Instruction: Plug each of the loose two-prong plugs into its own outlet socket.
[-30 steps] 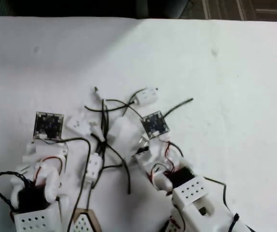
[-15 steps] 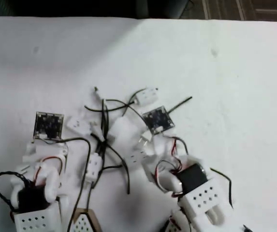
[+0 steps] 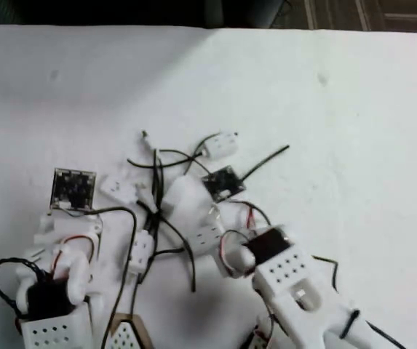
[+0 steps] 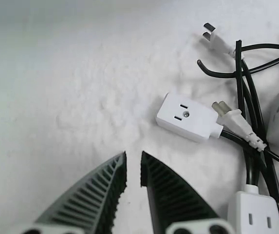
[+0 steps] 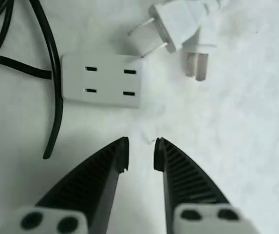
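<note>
table cover (image 4: 56,73) white, rough, matt; outlet socket (image 5: 105,80) smooth white plastic; plug prongs (image 5: 197,66) dull metal; cords (image 5: 58,112) glossy black

A white bench (image 3: 354,102) carries a loose tangle of black cords (image 5: 56,114) near its front middle. White outlet sockets (image 3: 217,147) and two-prong plugs (image 4: 232,118) lie flat among the cords.
</note>
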You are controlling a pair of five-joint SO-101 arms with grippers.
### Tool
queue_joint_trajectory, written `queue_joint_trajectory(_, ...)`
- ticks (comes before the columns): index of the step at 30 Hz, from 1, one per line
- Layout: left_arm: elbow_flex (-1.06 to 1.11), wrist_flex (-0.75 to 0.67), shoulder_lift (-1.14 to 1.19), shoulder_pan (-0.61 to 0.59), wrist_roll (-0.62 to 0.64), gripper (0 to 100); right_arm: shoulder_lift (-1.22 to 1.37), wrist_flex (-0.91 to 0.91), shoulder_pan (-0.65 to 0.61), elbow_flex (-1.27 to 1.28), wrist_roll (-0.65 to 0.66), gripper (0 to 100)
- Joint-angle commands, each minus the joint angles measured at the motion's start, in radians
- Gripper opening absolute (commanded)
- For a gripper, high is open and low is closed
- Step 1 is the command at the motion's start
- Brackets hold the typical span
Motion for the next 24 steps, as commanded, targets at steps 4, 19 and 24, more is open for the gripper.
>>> queue_joint_trajectory(4,-0.006,-0.005,-0.007,-0.001,-0.006,7,0.127,-0.231,-0.087,-0.017,-0.038,9.4)
queue_joint_trajectory(19,-0.005,-0.003,-0.007,-0.004,-0.006,7,0.079,-0.16,-0.084,-0.198,-0.031,9.4)
queue_joint_trajectory(24,-0.002,-0.003,-0.007,-0.004,-0.006,7,0.091,-0.004,0.004,-0.365,0.041,9.4)
